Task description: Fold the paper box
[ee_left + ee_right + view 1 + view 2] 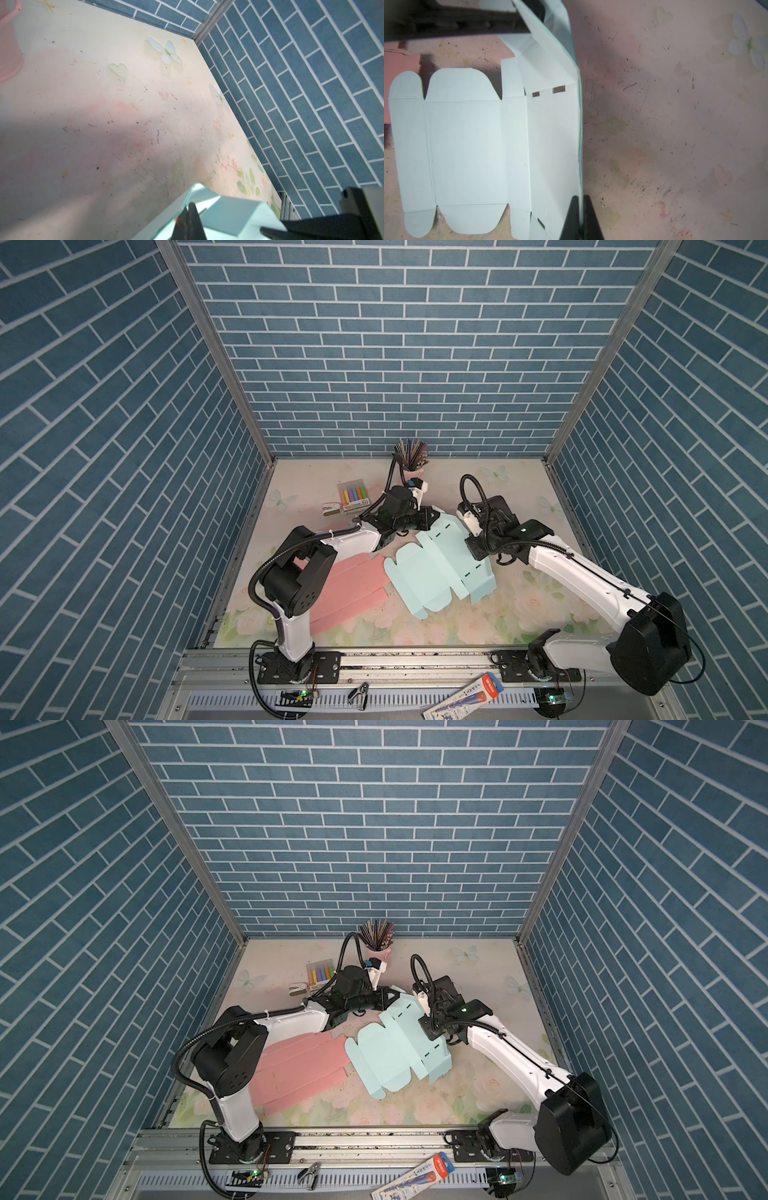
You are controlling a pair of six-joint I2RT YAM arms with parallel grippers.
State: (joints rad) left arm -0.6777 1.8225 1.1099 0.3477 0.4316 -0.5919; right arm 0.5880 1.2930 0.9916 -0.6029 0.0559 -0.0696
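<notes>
So the light blue paper box (432, 572) is mostly an unfolded blank lying flat on the flowery table (519, 489), and both arms have a bit of it. The right gripper (580, 216) is squeezed shut on the edge of one long side panel, which stands up from the table right at its fingertips; the rest of the sheet spreads flat away from that gripper, rounded flaps and all. The left gripper (188, 220) is closed tight too, and it looks like it's pinching an end flap at the far corner of the box, though that wrist view is blurry so I'm not totally sure how much paper is in there. A pink blank (349, 593) lies flat on the far side of the blue one from the right gripper, edges just touching or overlapping. A pencil cup (413, 466) stands just beyond the left gripper.
</notes>
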